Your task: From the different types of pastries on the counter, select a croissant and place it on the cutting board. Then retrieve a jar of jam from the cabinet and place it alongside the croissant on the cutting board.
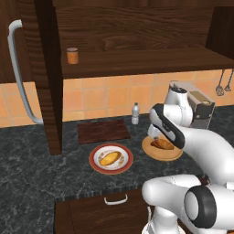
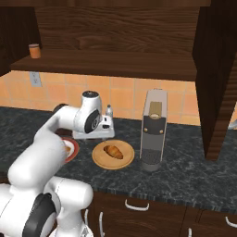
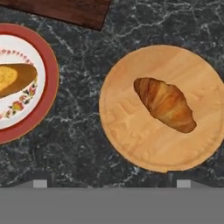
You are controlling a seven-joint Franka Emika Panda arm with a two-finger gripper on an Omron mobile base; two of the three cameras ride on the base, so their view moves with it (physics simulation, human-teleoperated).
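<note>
On the far left of the left base view, the cabinet [image 1: 41,68] hangs open, its curved grey handle [image 1: 18,73] swung out, and the jar of jam [image 1: 72,55] stands upright on the shelf inside, well apart from everything on the counter [image 1: 32,169]. Below and to the right, the cutting board [image 1: 103,131] lies flat and bare near the backsplash. Just in front of it sits the red-rimmed plate [image 1: 111,158] with the yellow-orange pastry [image 1: 111,158] on it. A small clear bottle [image 1: 135,113] stands behind, between the board and the arm.

Further right, the croissant [image 3: 165,104] lies on the round tan plate [image 3: 127,127], roughly at its middle, slanted across it. The gripper [image 2: 102,131] hovers above this plate with its jaws spread wide and nothing between them; in the hand view the 2 fingertips [image 3: 40,183] peek up at the bottom edge, set apart.

The croissant is probably light, soft and flaky, so a hard pinch could crush it or shed crumbs. The best hold looks to be across its thick middle, jaws turned square to its long axis, closing gently. Its tapered ends would likely slip or break off.

On the far right stands the coffee machine [image 2: 152,134], near the tan plate.
</note>
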